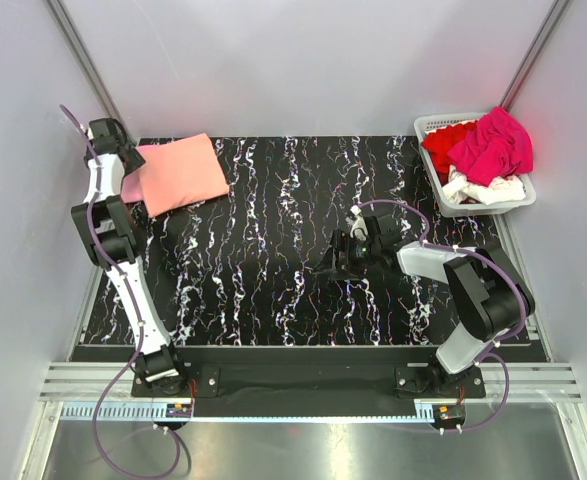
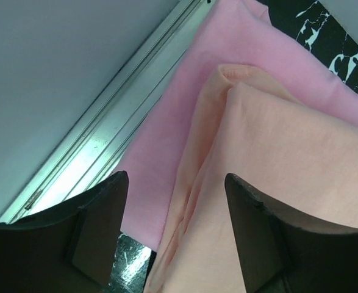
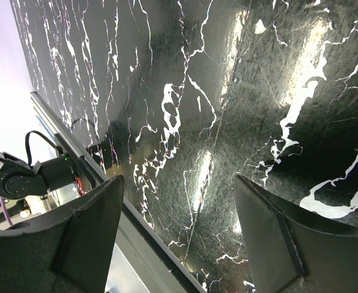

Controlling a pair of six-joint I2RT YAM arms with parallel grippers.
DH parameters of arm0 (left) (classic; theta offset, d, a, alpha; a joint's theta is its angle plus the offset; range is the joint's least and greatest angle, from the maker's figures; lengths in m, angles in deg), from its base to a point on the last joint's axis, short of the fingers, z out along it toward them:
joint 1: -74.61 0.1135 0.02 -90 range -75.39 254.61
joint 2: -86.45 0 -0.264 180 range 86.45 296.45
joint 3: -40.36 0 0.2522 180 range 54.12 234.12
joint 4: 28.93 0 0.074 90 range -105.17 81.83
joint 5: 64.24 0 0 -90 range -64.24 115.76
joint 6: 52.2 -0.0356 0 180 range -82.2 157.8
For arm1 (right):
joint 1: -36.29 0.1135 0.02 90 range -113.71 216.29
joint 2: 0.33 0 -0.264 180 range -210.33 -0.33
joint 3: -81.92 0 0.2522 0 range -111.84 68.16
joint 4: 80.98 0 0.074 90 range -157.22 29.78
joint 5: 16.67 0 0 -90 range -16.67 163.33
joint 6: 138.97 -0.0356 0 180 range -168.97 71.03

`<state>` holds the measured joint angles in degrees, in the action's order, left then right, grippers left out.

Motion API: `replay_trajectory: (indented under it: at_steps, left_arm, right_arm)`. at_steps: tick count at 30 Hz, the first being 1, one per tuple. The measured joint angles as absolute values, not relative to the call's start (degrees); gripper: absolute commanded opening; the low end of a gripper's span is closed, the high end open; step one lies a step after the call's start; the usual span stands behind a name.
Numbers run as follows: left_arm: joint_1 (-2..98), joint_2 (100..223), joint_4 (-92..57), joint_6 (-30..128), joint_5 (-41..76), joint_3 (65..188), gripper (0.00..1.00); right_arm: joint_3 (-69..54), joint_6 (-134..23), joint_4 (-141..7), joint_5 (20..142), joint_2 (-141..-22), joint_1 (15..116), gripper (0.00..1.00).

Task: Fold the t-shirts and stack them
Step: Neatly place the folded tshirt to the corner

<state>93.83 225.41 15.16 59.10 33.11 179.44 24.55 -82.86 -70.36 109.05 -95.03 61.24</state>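
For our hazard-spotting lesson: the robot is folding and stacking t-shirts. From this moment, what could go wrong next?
1. The open left end effector straddles the folded edge of the salmon-orange shirt; moving off could snag it and slide it off the light pink shirt beneath.
2. The magenta shirt lies heaped over other shirts in the basket, so the right end effector may lift several at once.

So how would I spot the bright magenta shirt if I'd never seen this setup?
Find the black marbled table, then the white slatted basket at its far right corner. The magenta shirt lies crumpled on top of the heap inside; it is brighter pink than the red shirt at its left and the white shirt under it.
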Motion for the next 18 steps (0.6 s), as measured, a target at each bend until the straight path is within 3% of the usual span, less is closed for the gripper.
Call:
replay_trajectory:
  at_steps: [18]
  left_arm:
    - [94.46,230.85,15.86,63.45,23.28,182.04,0.56]
  right_arm:
    - [24.29,-82.84,-70.34,109.05,-95.25,61.24,0.80]
